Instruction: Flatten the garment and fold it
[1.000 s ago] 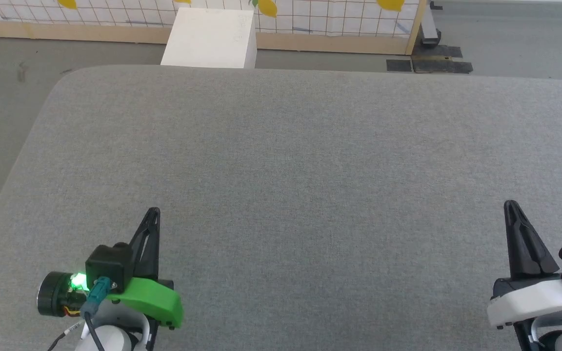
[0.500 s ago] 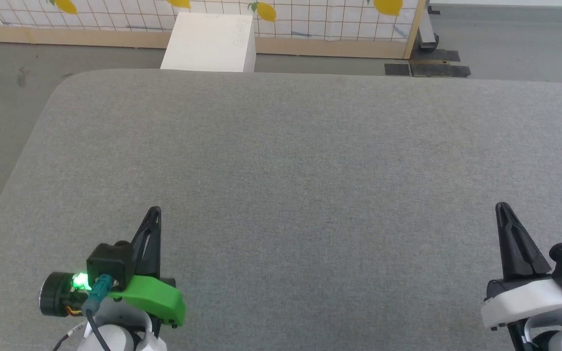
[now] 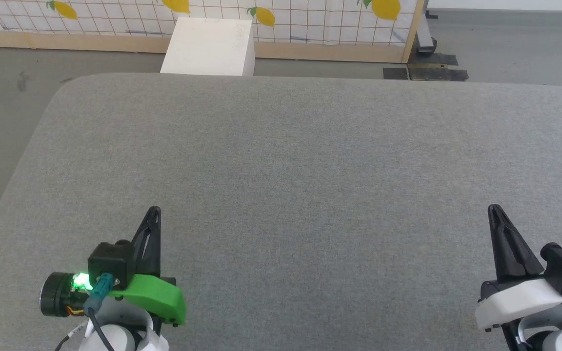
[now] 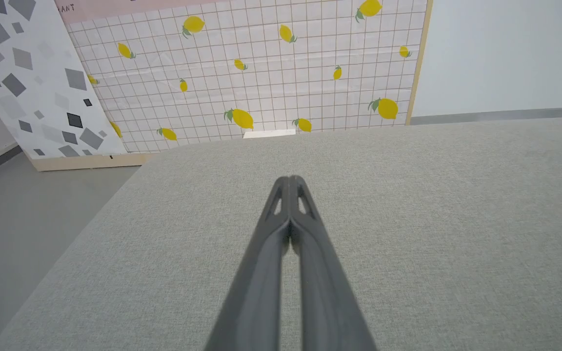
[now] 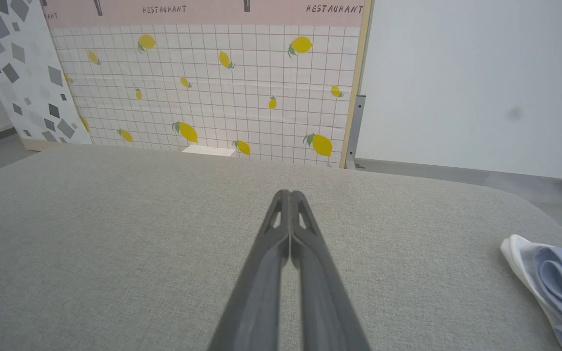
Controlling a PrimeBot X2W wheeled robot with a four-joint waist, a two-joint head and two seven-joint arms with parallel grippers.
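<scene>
Two clenched, empty: left gripper [image 3: 153, 211], right gripper [image 3: 493, 209] over grey table [image 3: 281, 161]; garment [image 5: 560, 275] bunched at table's right edge.

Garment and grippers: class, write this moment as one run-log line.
left gripper: shut, empty | right gripper: shut, empty | garment: bunched on table, right of right gripper, untouched | fold: not begun

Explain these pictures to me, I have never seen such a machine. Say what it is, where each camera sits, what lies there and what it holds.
It is a wheeled robot with two arms. One picture looks down from its head: the left gripper and right gripper are dark pincers, both shut, holding nothing. The other two come from wrist cameras looking along those fingers. On the grey padded surface, off to the robot's right, the garment lies crumpled, light blue and white. Behind stands a lemon-patterned screen.
</scene>
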